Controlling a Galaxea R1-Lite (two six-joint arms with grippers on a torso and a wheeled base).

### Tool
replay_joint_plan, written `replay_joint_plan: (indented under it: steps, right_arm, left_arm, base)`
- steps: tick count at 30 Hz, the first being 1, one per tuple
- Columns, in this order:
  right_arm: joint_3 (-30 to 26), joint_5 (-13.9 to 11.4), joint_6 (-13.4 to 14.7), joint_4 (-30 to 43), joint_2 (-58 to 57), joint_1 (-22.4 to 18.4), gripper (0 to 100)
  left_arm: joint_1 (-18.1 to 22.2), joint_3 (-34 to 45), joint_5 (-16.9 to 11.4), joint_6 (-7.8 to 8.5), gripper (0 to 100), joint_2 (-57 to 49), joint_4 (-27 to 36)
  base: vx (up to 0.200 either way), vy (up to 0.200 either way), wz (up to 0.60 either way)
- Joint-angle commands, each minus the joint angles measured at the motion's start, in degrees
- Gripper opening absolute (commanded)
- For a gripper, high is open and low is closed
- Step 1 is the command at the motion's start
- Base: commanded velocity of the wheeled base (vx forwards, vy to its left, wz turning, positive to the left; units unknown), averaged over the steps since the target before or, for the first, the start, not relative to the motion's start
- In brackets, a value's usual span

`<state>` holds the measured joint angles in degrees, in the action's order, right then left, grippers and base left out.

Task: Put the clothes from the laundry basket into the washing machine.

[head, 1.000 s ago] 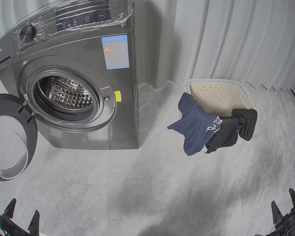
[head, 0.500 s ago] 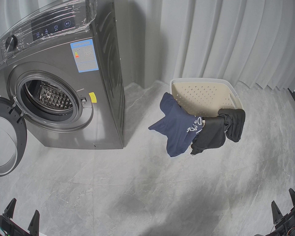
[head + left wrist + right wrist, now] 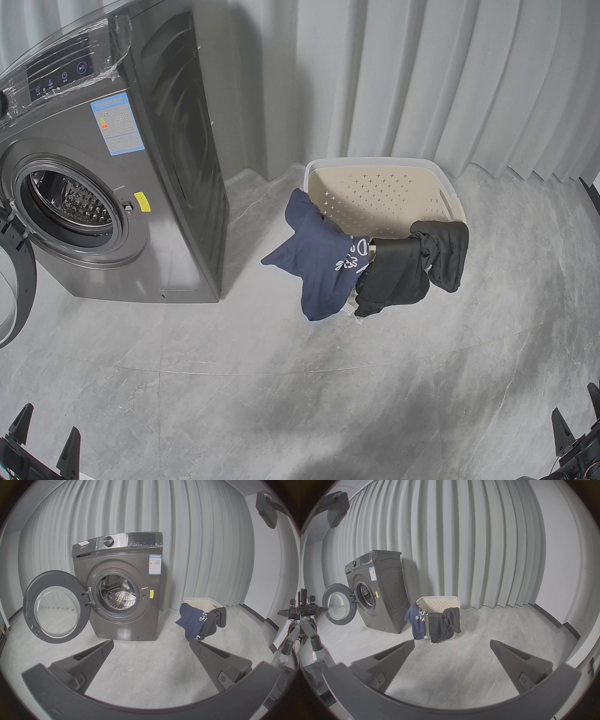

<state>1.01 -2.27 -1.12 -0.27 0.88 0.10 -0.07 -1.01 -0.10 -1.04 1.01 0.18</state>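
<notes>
A white laundry basket (image 3: 381, 164) stands on the floor by the curtain. A navy garment (image 3: 319, 259) and a black garment (image 3: 409, 265) hang over its near rim. The grey washing machine (image 3: 125, 187) stands to the left, its round door (image 3: 56, 606) swung open and the drum (image 3: 118, 593) bare. My left gripper (image 3: 44, 434) is open at the lower left edge of the head view, far from the basket. My right gripper (image 3: 578, 415) is open at the lower right edge. In the wrist views both grippers (image 3: 151, 644) (image 3: 452, 644) hold nothing; basket (image 3: 437, 602) and clothes (image 3: 442, 625) lie ahead.
Pale pleated curtains (image 3: 406, 81) run behind the basket and machine. Grey tiled floor (image 3: 281, 387) lies open between me and the basket. A dark baseboard (image 3: 553, 620) lines the wall to the right.
The whole head picture has shifted left, so the camera has moved right; the basket now sits nearer the centre. Clothes and basket keep their places; both grippers have moved with the camera.
</notes>
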Motion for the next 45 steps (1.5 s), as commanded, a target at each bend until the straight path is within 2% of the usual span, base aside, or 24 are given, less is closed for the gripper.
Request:
replay_joint_plan:
  steps: [1,4,19,25,40,45]
  right_arm:
    - [-1.0,0.0,0.0,0.0,-0.9,0.0,100]
    - [-1.0,0.0,0.0,0.0,-0.9,0.0,100]
    - [-1.0,0.0,0.0,0.0,-0.9,0.1,100]
    - [-1.0,0.0,0.0,0.0,-0.9,0.1,100]
    - [-1.0,0.0,-0.1,0.0,-0.9,0.0,100]
    - [-1.0,0.0,0.0,0.0,-0.9,0.0,100]
  left_arm:
    - [0.0,0.8,0.0,0.07,100,-0.7,0.0]
    - [0.0,0.8,-0.1,0.07,100,-0.7,0.0]
    - [0.0,0.8,-0.1,0.07,100,-0.7,0.0]
    - [0.0,0.8,0.0,-0.19,100,-0.7,0.0]
    - [0.0,0.8,0.0,-0.02,100,-0.7,0.0]
    - [0.0,0.8,-0.1,-0.11,100,-0.7,0.0]
  base:
    - [0.0,0.0,0.0]
    - [0.0,0.0,0.0]
    - [0.2,0.0,0.0]
    - [0.0,0.0,0.0]
    - [0.0,-0.2,0.0]
    - [0.0,0.0,0.0]
